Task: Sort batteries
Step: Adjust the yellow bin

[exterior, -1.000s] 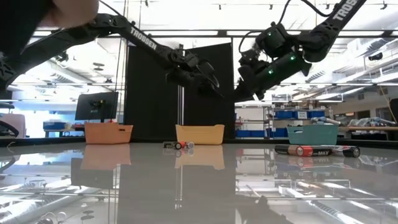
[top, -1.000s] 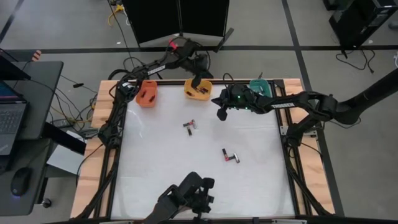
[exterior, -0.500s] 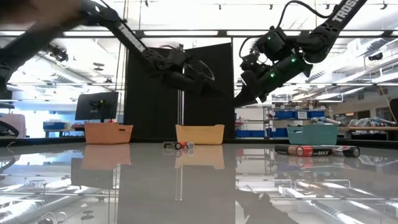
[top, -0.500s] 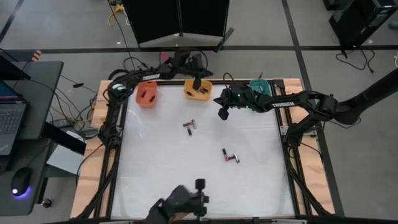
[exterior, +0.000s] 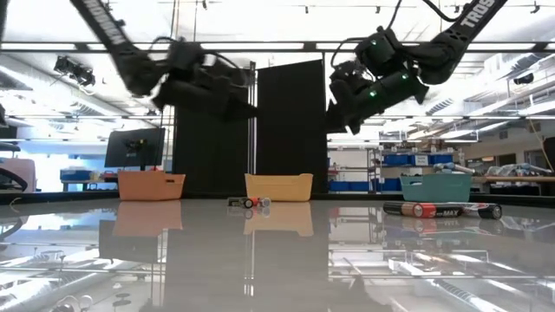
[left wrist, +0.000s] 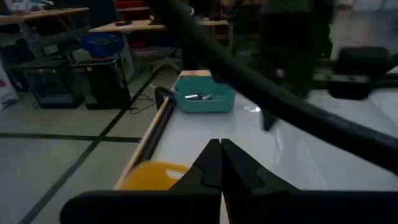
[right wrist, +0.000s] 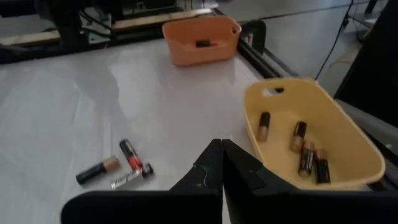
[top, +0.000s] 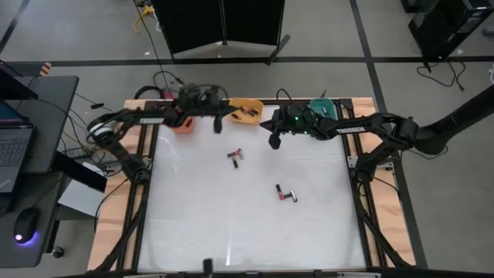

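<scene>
Right wrist view shows four batteries (right wrist: 298,147) inside the yellow bin (right wrist: 348,146); low view hides them. "TROSSEN" is readable on the arm. Left gripper (left wrist: 221,163) and right gripper (right wrist: 222,163) are both pressed together, empty.

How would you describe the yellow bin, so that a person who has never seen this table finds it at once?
Look at the far edge of the white table, where three small bins stand in a row. The yellow bin is the middle one, between the orange bin and the teal bin. Only it is yellow, and it holds four batteries.
</scene>
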Controlling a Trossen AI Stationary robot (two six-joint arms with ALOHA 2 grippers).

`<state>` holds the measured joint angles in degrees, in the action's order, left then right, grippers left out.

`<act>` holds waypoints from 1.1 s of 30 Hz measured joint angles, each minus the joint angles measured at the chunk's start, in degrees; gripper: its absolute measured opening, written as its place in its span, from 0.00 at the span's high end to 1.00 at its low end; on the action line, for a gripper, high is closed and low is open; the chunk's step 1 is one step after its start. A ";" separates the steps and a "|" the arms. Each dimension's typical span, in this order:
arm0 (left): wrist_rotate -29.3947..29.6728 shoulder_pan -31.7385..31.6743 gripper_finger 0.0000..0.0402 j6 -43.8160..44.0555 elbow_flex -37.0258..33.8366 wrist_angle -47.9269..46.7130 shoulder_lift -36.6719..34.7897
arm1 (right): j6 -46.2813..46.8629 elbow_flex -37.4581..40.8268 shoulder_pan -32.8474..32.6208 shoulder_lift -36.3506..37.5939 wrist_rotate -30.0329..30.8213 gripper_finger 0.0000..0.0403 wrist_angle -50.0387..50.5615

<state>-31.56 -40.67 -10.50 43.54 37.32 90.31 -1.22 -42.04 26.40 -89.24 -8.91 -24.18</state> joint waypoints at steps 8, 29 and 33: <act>2.44 0.89 0.98 6.61 -16.44 16.82 -5.14 | -2.98 -10.45 -1.29 -5.51 0.09 0.98 11.24; -0.60 2.59 0.95 6.04 -19.07 20.05 -4.86 | -1.79 -20.88 1.34 -16.26 6.36 0.97 25.63; -0.08 2.85 0.95 6.03 -19.07 19.17 -4.80 | -1.72 -20.83 2.47 -16.99 6.40 0.98 26.51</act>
<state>-31.64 -37.82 -4.47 24.47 56.49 85.52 -2.94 -62.87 28.87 -106.23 -2.51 2.33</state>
